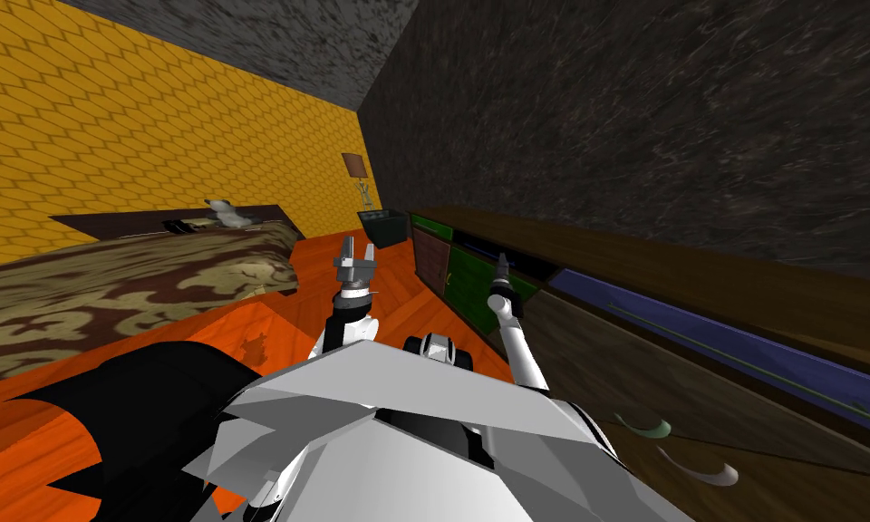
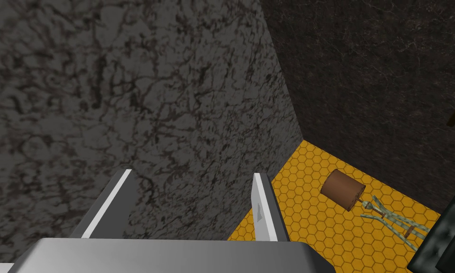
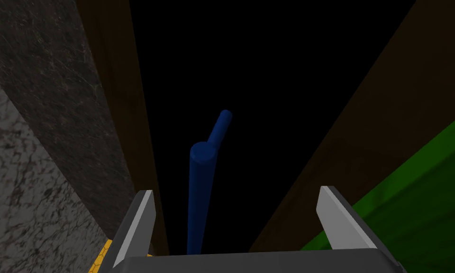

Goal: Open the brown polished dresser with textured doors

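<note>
long brown wooden dresser [image 1: 696, 276], green and blue fronts: against dark wall [image 1: 651, 118] | right gripper [image 3: 235, 189]: at dresser front, jaws apart around thin blue rod handle [image 3: 200, 199]; rigid, probably slick; grasp there | left gripper [image 2: 193, 173]: off dresser, jaws apart

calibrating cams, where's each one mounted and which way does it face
Head view: on the head, aimed down and forward at bed, floor and dresser; shows left end effector, right end effector.
Left wrist view: on left hand, facing a wall corner and lamp; its open fingers.
Right wrist view: on right hand, facing a blue bar against black; its open fingers.
Shared: head and left wrist see the lamp; head and right wrist the green door.
</note>
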Tool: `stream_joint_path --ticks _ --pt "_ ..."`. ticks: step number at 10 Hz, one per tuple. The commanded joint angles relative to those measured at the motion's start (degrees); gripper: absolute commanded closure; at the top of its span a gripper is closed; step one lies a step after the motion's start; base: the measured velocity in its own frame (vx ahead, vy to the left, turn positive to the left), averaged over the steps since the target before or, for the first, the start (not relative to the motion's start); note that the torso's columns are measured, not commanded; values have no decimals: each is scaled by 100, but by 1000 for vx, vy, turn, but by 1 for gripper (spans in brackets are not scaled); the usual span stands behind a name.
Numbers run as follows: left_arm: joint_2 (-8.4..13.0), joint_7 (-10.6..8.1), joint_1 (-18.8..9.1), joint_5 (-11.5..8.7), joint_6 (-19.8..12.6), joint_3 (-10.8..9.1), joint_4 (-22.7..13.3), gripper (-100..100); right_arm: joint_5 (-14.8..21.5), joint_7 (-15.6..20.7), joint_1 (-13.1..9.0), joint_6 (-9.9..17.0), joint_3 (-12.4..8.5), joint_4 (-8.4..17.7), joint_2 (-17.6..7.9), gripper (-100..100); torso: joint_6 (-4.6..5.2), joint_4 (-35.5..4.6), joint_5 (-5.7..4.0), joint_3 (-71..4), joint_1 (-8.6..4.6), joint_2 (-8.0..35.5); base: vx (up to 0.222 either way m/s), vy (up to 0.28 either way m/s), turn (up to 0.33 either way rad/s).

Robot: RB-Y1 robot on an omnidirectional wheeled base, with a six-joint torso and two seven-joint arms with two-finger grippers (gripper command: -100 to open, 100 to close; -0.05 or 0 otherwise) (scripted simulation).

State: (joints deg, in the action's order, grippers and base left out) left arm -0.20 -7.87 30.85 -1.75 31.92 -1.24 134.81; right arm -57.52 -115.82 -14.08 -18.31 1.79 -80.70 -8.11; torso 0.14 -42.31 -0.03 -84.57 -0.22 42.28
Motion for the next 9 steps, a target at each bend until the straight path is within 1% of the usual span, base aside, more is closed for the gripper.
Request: stream_joint_path --ticks 1,4,5,7,9 --pt "0 0 0 0 0 0 0 0 -89 24 -137 415 -45 -34 32 -100 4 -1 0 1 2 2 -69 -95 -12" --pt "0 0 0 0 0 0 0 0 -201 49 -296 951 -74 -81 76 -100 -13 0 1 6 12 9 -91 -128 0" --pt "0 0 0 0 0 0 0 0 -201 49 -296 951 -74 -81 76 -100 -14 3 3 -1 20 -3 -47 -85 7" --pt "-1 0 0 0 0 0 0 0 -275 71 -404 1316 -94 -111 106 -100 -16 5 9 -4 41 -6 -69 -77 2" --pt "0 0 0 0 0 0 0 0 -343 96 -505 1645 -113 -135 134 -100 -14 2 0 0 13 0 -67 -112 8"
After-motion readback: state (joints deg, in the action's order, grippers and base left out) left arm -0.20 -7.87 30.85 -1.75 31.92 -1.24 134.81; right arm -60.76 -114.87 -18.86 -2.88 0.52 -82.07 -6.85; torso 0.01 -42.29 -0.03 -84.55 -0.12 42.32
